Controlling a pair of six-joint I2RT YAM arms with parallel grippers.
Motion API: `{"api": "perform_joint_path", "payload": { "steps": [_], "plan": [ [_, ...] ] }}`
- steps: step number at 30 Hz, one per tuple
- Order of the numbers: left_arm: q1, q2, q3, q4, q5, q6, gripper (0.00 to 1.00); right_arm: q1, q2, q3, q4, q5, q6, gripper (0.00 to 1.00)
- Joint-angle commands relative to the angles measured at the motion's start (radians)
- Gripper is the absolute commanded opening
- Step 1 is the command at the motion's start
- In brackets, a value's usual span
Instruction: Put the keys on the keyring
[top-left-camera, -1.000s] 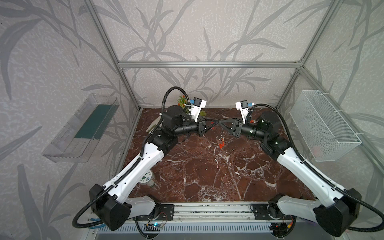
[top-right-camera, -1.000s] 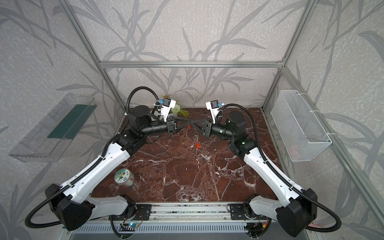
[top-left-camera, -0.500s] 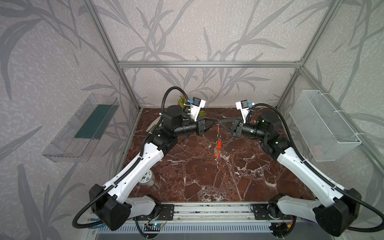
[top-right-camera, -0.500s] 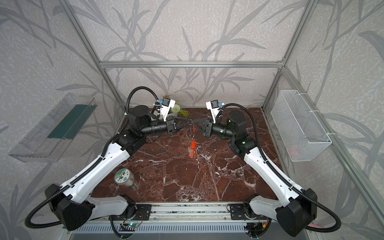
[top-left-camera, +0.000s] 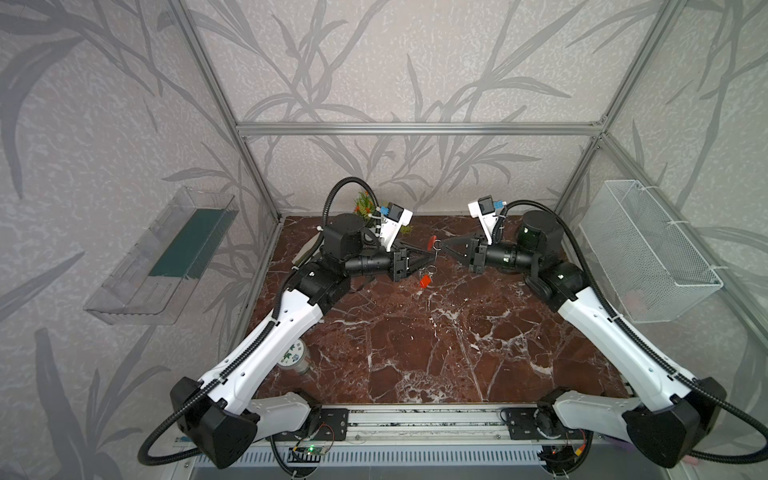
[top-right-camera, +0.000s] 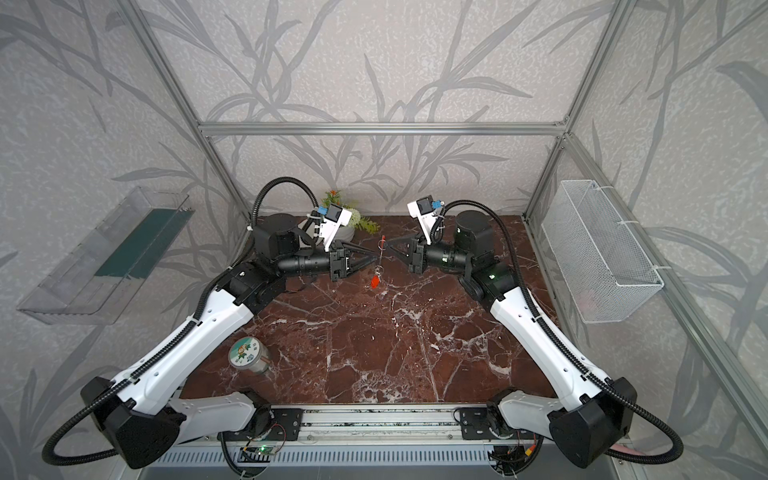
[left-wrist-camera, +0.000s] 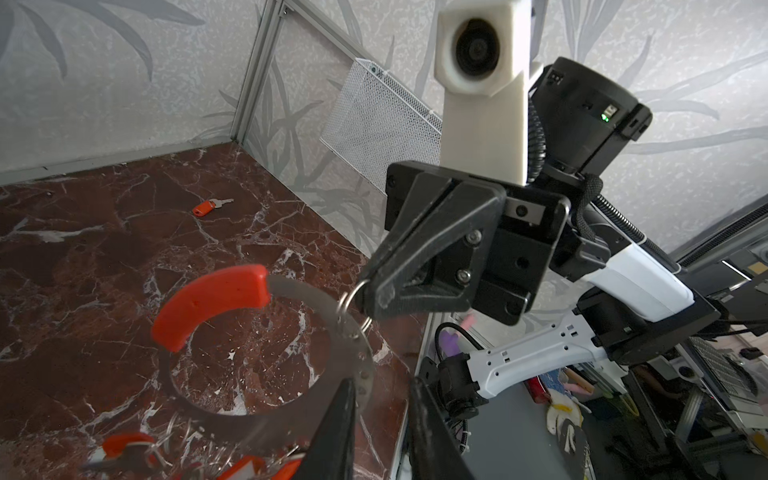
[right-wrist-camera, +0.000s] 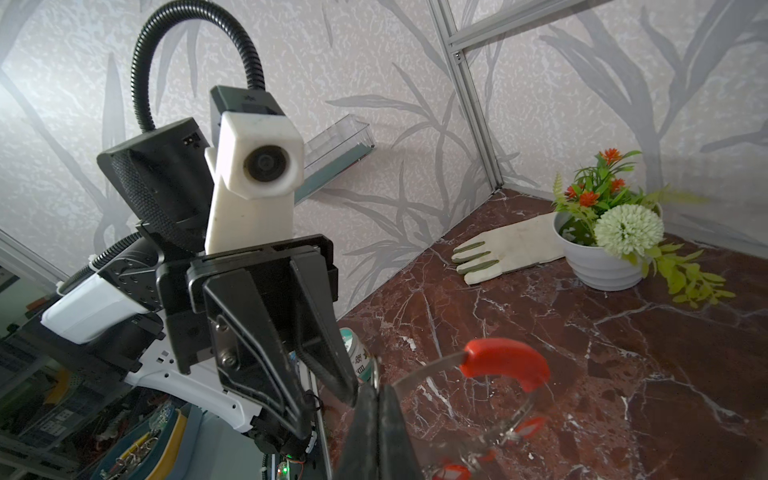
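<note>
— Where's the keyring (left-wrist-camera: 303, 294)?
— Up off the table (top-left-camera: 415, 353), between the two arms, with its keys (top-left-camera: 424, 281) dangling below.
— And the fingers?
— Right fingers (left-wrist-camera: 390, 278) are pressed together on a small ring (left-wrist-camera: 353, 309) looped round the band. Left fingers (left-wrist-camera: 338, 432) are spread (band just beside one). A lone key (left-wrist-camera: 208, 207) lies on the table.

Top pair overhead, wrist views close — facing each other

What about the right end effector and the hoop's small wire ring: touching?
Touching. The left wrist view shows the right end effector clamped on the small wire ring.
</note>
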Motion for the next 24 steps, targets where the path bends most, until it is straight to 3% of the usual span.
{"api": "perform_joint_path", "payload": {
  "steps": [1,24],
  "plan": [
    [0.015,-0.015,0.03,-0.033,0.069,0.017,0.25,-0.003,0.015,0.061,-0.104,-0.055,-0.11,0.0],
    [0.028,0.076,0.045,0.133,0.173,-0.116,0.14,-0.003,0.029,0.071,-0.098,-0.113,-0.109,0.0]
  ]
}}
